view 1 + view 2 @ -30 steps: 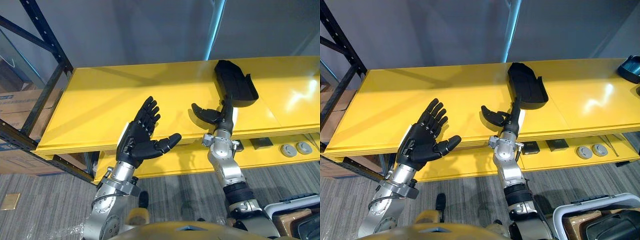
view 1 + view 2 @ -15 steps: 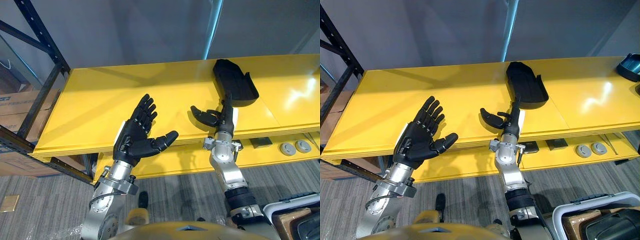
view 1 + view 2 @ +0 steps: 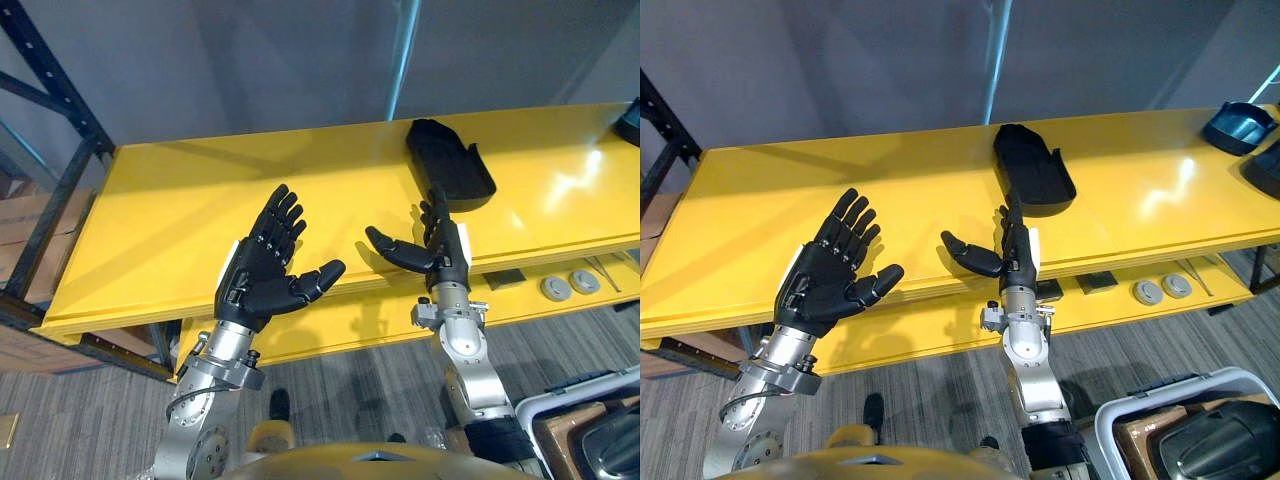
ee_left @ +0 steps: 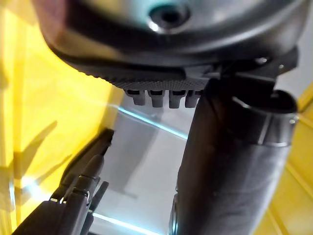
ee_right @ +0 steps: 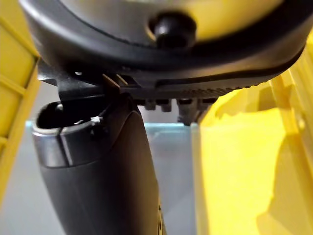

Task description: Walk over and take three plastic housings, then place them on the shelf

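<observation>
a black plastic housing (image 3: 450, 165) lies on the yellow shelf (image 3: 190, 215). the right hand (image 3: 441, 252) is just in front of it, fingers straight, thumb apart, empty; the left hand (image 3: 258, 280) is spread wide, also empty.

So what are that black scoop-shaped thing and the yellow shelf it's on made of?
The black housing looks like moulded plastic: matte, with thin raised walls and hardly any glare. The yellow shelf looks like painted or coated board, perhaps metal: smooth and semi-glossy, with bright reflections.
</observation>
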{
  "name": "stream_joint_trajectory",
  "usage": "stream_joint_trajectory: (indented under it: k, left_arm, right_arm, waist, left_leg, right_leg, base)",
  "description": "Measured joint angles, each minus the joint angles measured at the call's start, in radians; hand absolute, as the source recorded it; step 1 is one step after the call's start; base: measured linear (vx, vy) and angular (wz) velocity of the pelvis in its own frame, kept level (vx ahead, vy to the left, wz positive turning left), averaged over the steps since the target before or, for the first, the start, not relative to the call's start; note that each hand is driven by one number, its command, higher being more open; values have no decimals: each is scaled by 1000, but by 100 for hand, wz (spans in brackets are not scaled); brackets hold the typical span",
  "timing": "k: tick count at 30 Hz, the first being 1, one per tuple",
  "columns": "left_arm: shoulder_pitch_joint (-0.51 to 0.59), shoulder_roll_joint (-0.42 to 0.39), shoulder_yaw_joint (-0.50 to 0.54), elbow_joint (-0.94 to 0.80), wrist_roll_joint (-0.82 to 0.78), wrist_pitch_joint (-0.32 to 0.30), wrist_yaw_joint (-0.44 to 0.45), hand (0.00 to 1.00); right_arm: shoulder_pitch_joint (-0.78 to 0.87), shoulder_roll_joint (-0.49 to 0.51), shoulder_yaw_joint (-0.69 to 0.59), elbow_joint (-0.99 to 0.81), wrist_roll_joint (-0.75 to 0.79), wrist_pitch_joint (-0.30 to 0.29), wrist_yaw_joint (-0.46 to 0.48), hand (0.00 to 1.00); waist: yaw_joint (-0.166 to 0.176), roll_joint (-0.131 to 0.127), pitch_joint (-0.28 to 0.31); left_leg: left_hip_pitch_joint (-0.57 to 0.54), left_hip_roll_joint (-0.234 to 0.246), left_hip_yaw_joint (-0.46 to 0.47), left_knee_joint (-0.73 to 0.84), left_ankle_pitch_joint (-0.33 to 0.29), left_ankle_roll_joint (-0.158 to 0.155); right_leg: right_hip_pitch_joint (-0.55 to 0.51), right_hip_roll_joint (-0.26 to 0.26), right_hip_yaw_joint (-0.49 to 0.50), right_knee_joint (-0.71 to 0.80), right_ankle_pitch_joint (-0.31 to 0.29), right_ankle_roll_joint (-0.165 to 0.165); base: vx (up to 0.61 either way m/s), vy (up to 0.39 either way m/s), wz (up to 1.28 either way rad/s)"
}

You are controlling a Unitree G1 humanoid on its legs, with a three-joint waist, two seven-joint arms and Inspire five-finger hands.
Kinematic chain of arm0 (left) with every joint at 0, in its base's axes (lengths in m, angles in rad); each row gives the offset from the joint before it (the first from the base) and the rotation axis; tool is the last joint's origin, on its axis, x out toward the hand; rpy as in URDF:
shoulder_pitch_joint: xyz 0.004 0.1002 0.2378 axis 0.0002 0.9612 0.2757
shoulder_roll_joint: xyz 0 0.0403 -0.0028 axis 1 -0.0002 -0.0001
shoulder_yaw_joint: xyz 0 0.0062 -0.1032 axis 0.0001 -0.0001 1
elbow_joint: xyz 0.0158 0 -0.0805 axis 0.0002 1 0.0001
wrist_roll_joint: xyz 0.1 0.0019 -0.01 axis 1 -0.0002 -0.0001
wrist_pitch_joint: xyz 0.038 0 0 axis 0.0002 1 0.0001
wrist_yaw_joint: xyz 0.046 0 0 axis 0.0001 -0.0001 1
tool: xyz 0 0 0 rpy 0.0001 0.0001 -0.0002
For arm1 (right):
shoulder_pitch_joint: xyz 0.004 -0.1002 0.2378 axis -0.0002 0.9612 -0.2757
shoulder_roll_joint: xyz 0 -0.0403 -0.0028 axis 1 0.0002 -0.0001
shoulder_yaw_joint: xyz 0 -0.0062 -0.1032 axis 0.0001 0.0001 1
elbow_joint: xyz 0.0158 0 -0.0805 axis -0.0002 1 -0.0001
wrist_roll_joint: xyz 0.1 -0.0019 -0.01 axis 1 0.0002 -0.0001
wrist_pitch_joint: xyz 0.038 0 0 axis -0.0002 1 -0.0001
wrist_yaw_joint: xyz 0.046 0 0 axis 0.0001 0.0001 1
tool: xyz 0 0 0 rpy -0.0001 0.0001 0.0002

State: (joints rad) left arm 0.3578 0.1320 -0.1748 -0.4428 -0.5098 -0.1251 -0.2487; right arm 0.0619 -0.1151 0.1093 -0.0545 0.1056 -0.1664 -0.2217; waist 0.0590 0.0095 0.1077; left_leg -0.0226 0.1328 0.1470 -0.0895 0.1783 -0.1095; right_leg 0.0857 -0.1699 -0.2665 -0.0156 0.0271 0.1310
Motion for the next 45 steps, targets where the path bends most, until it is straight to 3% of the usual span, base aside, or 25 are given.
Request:
stream_joint_trajectory:
  k: [4, 9, 14, 16, 18, 23, 25, 26, 28, 29, 31, 33, 36, 38, 40, 41, 42, 43, 45]
  left_arm:
    - [-22, -1, -58, -48, -6, -1, -41, 100]
    - [-89, 3, -175, -58, -34, 4, -71, 100]
    - [-167, 27, -287, -1, -33, 4, -8, 100]
    - [-192, 25, -325, 37, -34, 4, 20, 100]
    - [-206, 23, -351, 53, -33, 10, 39, 100]
    - [-200, 23, -378, 54, -25, 26, 119, 100]
    - [-178, 24, -355, 53, -10, 24, 154, 100]
    - [-142, 27, -323, 50, -9, 21, 180, 100]
    - [-73, 27, -251, 50, -9, 21, 213, 100]
    - [-51, 26, -227, 50, -11, 20, 216, 100]
    - [-22, 24, -192, 49, -34, 9, 205, 100]
    - [12, 24, -183, 39, -39, -27, 186, 100]
    - [38, 25, -197, 20, -38, -68, 159, 100]
    - [35, 36, -204, 9, -30, -96, 153, 100]
    - [22, 50, -199, 10, -3, -94, 162, 100]
    - [14, 52, -182, 8, 21, -93, 169, 100]
    - [11, 53, -160, 8, 33, -92, 180, 100]
    - [7, 55, -150, 8, 33, -90, 182, 100]
    - [-29, 57, -133, 12, 33, -82, 181, 100]
  right_arm:
    - [136, 22, -20, -125, -2, -20, -5, 100]
    - [375, 61, -162, -273, -2, -37, -33, 100]
    - [523, 71, -317, -351, 70, -105, -18, 100]
    - [550, 76, -332, -355, 111, -148, -14, 100]
    - [563, 85, -332, -355, 135, -155, -7, 100]
    - [589, 103, -243, -353, 148, -152, 63, 100]
    - [570, 89, -193, -349, 148, -148, 106, 100]
    - [543, 56, -143, -341, 148, -147, 126, 100]
    - [475, -12, -48, -298, 148, -138, 133, 100]
    - [460, -28, -26, -278, 148, -124, 133, 100]
    - [441, -26, 1, -228, 148, -106, 114, 100]
    - [455, 2, 16, -174, 158, -99, 86, 100]
    - [506, 41, 20, -177, 197, -104, 87, 100]
    - [512, 40, 18, -179, 248, -115, 125, 100]
    - [490, 32, 20, -178, 280, -132, 135, 100]
    - [434, 12, 42, -174, 305, -137, 132, 100]
    - [358, -27, 76, -153, 302, -147, 121, 100]
    - [316, -45, 102, -134, 295, -154, 109, 100]
    - [163, -54, 186, -45, 250, -171, 32, 100]
  waist:
    - [-46, -7, -13]
    - [-148, -14, -17]
    - [-247, -16, -29]
    - [-275, -14, -37]
    - [-291, -14, -37]
    - [-282, -3, -44]
    - [-243, -3, -46]
    - [-210, -1, -45]
    - [-178, 15, -47]
    - [-169, 25, -49]
    - [-147, 33, -42]
    - [-131, 25, -28]
    - [-133, -5, 15]
    - [-129, -42, 66]
    - [-131, -32, 73]
    - [-114, -20, 83]
    - [-109, -6, 82]
    - [-103, -1, 81]
    - [-70, 9, 74]
  left_leg:
    - [34, 9, 82, 0, -27, -4]
    - [106, 30, 250, 1, -65, -20]
    - [185, 61, 400, 0, -102, -51]
    - [204, 74, 452, 0, -111, -63]
    - [212, 82, 473, 0, -115, -68]
    - [227, 96, 486, 6, -134, -80]
    - [191, 52, 272, 72, -242, -64]
    - [162, 16, 106, 143, -318, -32]
    - [128, -8, -49, 272, -399, 2]
    - [120, -8, -75, 301, -418, 3]
    - [114, -11, -86, 331, -440, 12]
    - [119, -22, -89, 334, -445, 21]
    - [119, -33, -67, 365, -458, 36]
    - [116, -44, -18, 424, -483, 60]
    - [92, -29, 21, 437, -476, 75]
    - [95, -6, 72, 435, -465, 77]
    - [97, 21, 99, 429, -451, 72]
    - [100, 32, 108, 421, -441, 68]
    - [90, 88, 130, 418, -411, 37]
  right_leg:
    - [-29, 0, 80, 15, -2, -2]
    - [-84, 22, 248, 31, 5, -4]
    - [-92, 67, 378, 9, 29, 2]
    - [-102, 83, 405, 7, 36, 5]
    - [-102, 90, 412, 0, 41, 5]
    - [-112, 117, 440, -5, 46, 5]
    - [-121, 121, 483, 2, 47, -7]
    - [-122, 129, 525, -1, 45, -15]
    - [-116, 150, 565, 4, 51, -17]
    - [-117, 157, 572, 12, 52, -16]
    - [-118, 155, 571, 27, 51, -17]
    - [-123, 149, 567, 47, 50, -18]
    - [-155, 151, 565, 115, 45, -14]
    - [-176, 144, 517, 151, 47, -16]
    - [-164, 127, 511, 85, 93, -32]
    - [-219, 111, 391, 215, 33, -105]
    - [-249, 84, 282, 375, -41, -115]
    - [-250, 66, 244, 434, -67, -119]
    - [-223, -24, 180, 590, -129, -118]
  base:
    - [29, -12, -64]
    - [23, -2, -93]
    - [58, -16, -94]
    - [61, -36, -69]
    - [35, -31, -38]
    - [23, -21, -23]
    - [9, 42, -61]
    - [40, 103, -86]
    - [56, 127, -73]
    - [62, 107, -32]
    - [36, 88, -2]
    - [-22, 90, -5]
    - [-91, 45, -31]
    - [-169, 7, -64]
    - [-232, 23, -63]
    - [-291, 36, -86]
    - [-189, 21, -80]
    - [-148, -25, -56]
    - [-73, -147, -42]
